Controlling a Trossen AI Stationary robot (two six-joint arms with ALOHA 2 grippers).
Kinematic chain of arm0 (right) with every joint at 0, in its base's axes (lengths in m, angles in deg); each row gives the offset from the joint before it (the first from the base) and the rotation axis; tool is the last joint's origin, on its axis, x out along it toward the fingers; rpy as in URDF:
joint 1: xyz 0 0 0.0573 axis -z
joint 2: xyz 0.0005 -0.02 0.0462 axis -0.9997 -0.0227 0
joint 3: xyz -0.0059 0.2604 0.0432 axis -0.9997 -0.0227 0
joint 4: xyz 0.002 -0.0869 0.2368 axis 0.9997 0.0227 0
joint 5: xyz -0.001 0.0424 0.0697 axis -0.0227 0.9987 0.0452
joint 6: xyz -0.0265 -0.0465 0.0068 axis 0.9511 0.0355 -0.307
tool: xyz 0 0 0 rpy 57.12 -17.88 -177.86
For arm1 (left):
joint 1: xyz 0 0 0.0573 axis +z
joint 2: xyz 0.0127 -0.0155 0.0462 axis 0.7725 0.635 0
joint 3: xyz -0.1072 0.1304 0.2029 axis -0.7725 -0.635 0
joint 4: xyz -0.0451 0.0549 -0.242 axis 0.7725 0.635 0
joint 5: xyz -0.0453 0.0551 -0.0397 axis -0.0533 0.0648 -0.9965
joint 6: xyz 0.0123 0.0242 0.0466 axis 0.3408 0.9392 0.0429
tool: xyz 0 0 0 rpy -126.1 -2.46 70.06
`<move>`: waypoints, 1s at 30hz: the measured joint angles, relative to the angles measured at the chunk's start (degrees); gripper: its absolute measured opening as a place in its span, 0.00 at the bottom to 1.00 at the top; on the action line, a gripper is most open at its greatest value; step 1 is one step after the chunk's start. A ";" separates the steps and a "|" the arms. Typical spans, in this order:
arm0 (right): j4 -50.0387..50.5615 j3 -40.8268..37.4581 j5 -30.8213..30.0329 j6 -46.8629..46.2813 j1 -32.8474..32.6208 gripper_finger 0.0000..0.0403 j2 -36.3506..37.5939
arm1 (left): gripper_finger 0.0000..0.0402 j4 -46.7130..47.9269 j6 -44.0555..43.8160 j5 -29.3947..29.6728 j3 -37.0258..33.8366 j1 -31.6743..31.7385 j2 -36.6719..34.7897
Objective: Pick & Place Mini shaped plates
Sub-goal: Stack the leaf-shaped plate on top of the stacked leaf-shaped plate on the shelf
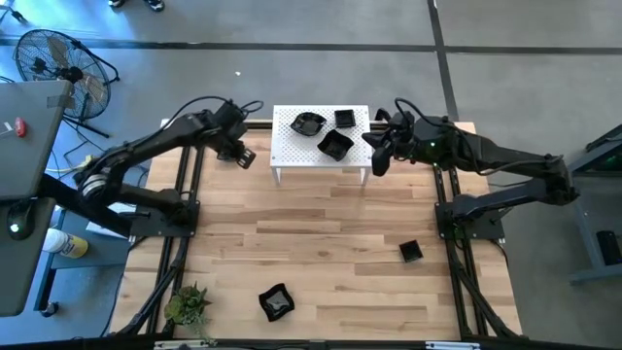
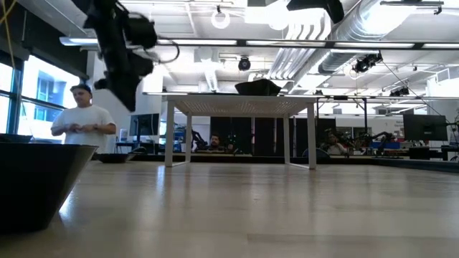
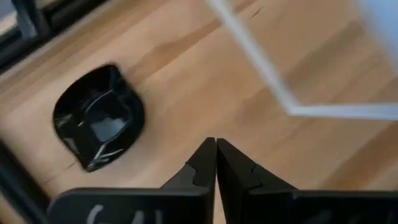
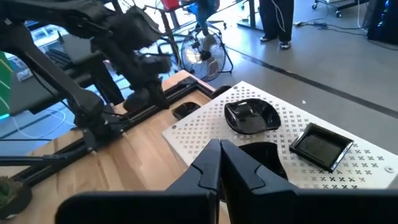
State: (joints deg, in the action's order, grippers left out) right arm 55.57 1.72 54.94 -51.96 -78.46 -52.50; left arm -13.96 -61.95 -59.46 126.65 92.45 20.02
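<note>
Nearest the low camera: black dish (image 2: 36, 179), big in frame at the table's front edge, probably the wavy one (image 1: 277, 302) near the plant (image 1: 188, 304). Second loose dish (image 1: 411, 252), square, sits on bare table (image 1: 330, 253) toward the right side. Three more dishes already on the white rack (image 1: 292, 156): round (image 1: 308, 123), square (image 1: 344, 119), one at the front (image 1: 335, 145). Another dish (image 3: 98, 117) lies on the wood beside the rack's left edge, under the left arm.

Left gripper (image 3: 216, 149) pinched shut, holding nothing, raised left of the rack. Right gripper (image 4: 219, 152) shut, empty, at the rack's right end over the dishes.

Risks: glossy sloped rims could slip from a two-finger pinch. Right gripper above the rack could knock placed dishes. Crowded rack, so a new dish could land on another.
</note>
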 joint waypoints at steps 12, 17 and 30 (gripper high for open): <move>-0.11 0.00 -0.29 0.18 -0.31 0.00 0.07 | 0.36 -3.08 10.34 7.06 -0.58 3.14 13.43; -0.15 0.00 -0.40 0.18 -0.31 0.00 0.07 | 0.39 -9.18 10.39 8.54 -5.73 3.16 13.69; -1.58 0.00 -0.90 0.24 -0.33 0.00 0.07 | 0.37 -18.17 12.09 14.28 -11.67 3.92 13.60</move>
State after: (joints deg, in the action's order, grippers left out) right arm 53.99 1.72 54.04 -51.72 -78.79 -52.43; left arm -32.14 -49.86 -45.19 114.98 96.37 33.62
